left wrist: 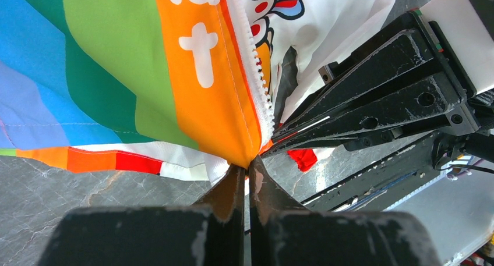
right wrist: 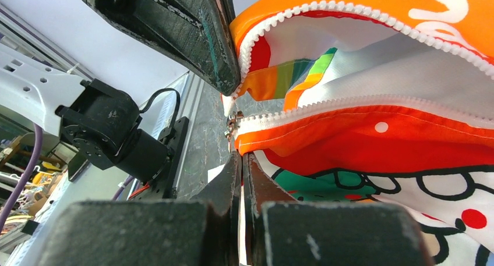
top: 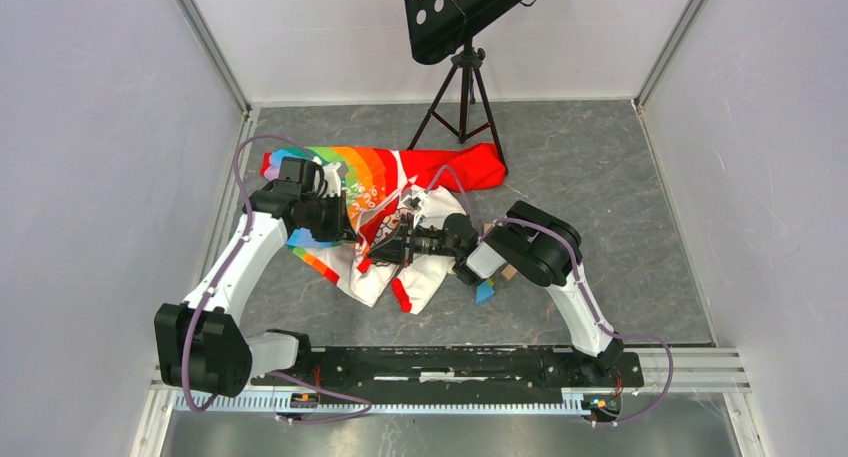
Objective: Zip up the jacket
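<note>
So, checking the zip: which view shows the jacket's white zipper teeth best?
Right wrist: both rows of white zipper teeth show close, gaping apart. Left wrist shows one row beside the orange panel; top view, too small.

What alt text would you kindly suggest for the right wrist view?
The right gripper pinches the jacket at its orange edge just below the zipper slider. The two white tooth rows gape apart, unzipped, and the left gripper clamps the upper row's end.
</note>
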Action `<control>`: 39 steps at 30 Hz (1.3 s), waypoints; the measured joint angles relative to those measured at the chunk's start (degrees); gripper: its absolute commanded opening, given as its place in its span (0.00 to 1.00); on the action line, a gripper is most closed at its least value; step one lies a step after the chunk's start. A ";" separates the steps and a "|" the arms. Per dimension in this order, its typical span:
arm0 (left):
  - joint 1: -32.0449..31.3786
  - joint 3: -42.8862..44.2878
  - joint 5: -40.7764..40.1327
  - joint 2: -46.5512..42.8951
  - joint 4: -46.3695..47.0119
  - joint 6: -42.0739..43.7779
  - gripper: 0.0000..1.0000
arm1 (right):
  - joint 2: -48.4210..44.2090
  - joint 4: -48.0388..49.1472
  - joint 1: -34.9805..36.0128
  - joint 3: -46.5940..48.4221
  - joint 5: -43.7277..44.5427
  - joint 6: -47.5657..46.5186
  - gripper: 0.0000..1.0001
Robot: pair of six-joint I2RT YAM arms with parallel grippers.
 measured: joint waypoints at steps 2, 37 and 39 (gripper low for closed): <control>0.00 0.00 -0.02 0.00 0.02 0.00 0.02 | 0.00 0.02 0.00 0.00 0.00 0.00 0.00; 0.00 0.00 -1.27 0.72 0.48 0.00 0.02 | 0.00 -1.33 0.79 0.02 -0.07 -2.21 0.00; 0.00 0.00 -1.14 0.72 0.48 0.00 0.02 | 0.00 -1.31 0.79 0.02 -0.07 -2.19 0.00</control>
